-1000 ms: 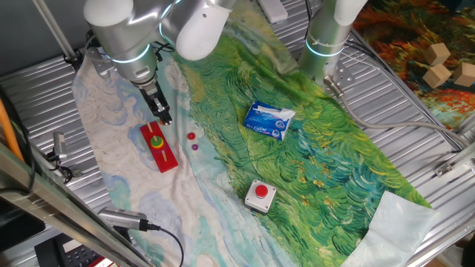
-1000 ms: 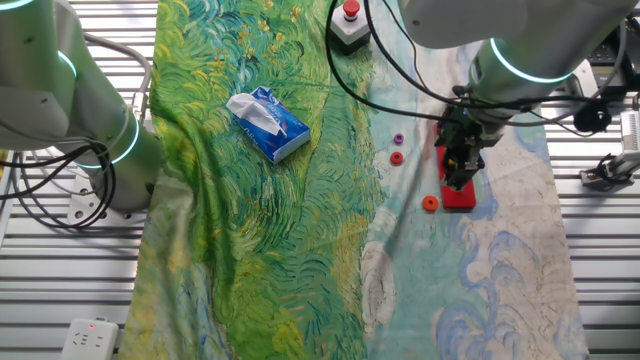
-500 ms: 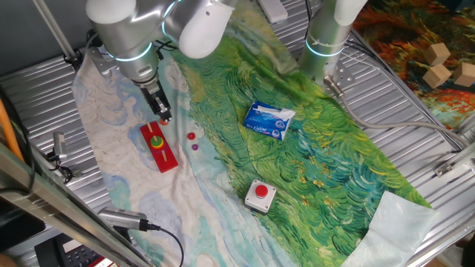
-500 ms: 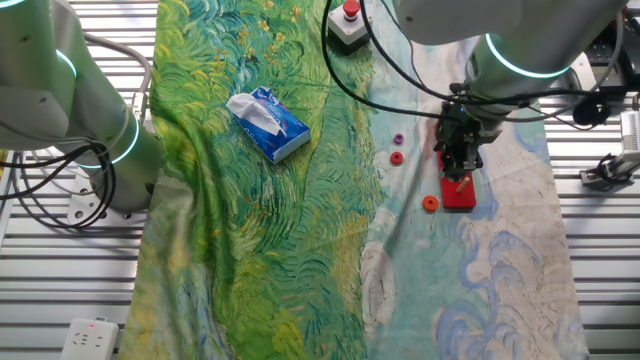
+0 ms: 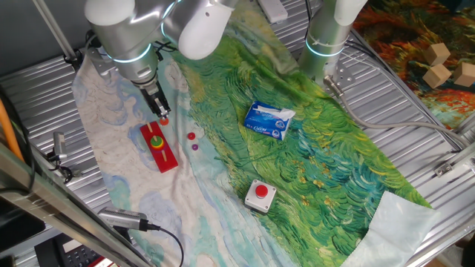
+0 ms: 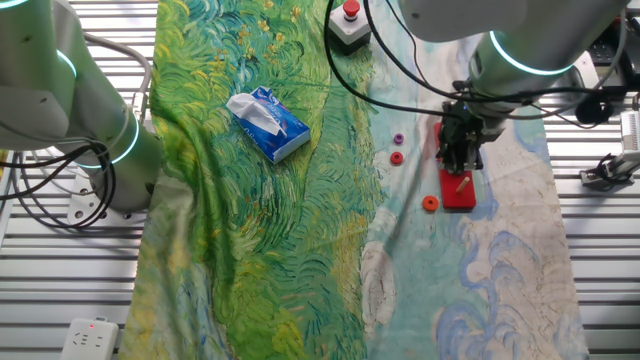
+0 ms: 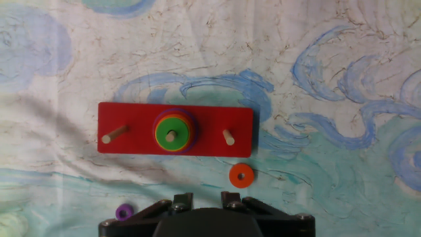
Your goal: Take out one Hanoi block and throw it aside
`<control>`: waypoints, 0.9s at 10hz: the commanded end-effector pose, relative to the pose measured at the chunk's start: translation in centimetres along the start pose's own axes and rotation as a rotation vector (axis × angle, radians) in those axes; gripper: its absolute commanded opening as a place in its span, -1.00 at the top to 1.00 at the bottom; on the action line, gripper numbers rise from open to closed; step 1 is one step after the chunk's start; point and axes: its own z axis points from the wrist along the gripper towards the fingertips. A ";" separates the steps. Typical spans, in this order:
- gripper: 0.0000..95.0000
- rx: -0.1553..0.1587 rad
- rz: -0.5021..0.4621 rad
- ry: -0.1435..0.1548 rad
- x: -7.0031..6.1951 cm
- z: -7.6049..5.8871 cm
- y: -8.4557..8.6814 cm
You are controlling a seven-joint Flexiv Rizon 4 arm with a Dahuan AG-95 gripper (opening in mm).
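**Above the red peg board, jaws hang beside a loose ring**

Over the far end of the peg board (image 7: 138,128) the jaws point down at the cloth (image 5: 334,163). Whether they are spread or pressed together cannot be told. Nothing is seen between them.

The orange-red ring (image 7: 241,176) lies flat on the cloth just beside the board's long edge, apart from it, near one end peg. On the board, the middle peg carries a stack of rings (image 7: 172,128) with a green one on top; both end pegs are bare.

A purple ring (image 7: 122,212) lies loose on the same side, and a small red ring (image 6: 396,157) sits next to it. Farther off on the green part of the cloth are a blue tissue pack (image 5: 269,120) and a box with a red button (image 5: 260,195). The cloth covers a slatted metal table (image 5: 30,81).
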 end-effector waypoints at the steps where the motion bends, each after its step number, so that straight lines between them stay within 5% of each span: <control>1: 1.00 -0.002 0.027 0.003 0.0 0.0 0.0; 9: 1.00 -0.003 0.030 0.002 0.2 -0.3 0.1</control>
